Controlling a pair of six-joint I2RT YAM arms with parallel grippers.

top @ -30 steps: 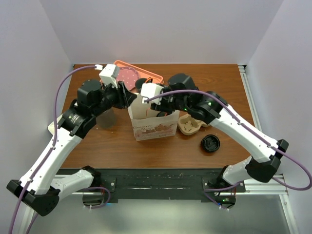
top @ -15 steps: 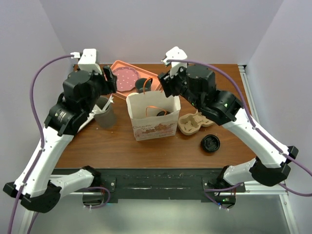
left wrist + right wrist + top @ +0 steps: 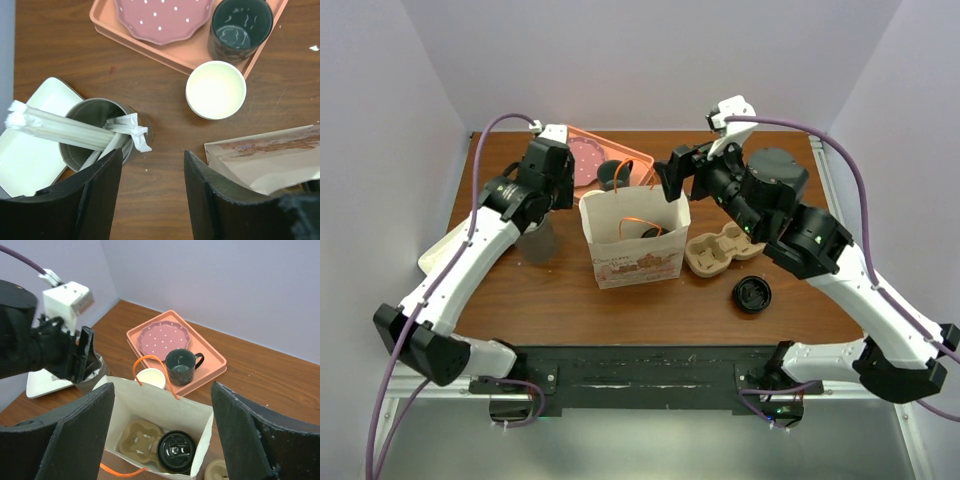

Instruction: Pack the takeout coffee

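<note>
The coffee cup [image 3: 176, 451] stood inside the paper bag [image 3: 150, 402], beside a cardboard carrier [image 3: 136, 437]. Our right claw [image 3: 162, 390] hung wide and empty above the bag. Our left claw [image 3: 152, 155] gaped, holding nothing, over the table [image 3: 165, 125] near a tin [image 3: 85, 112] of straws.

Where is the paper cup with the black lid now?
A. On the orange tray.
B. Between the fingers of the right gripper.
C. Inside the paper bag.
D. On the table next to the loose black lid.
C: the right wrist view looks down into the paper bag and shows the cup with the black lid standing in a cardboard carrier at its bottom.
</note>
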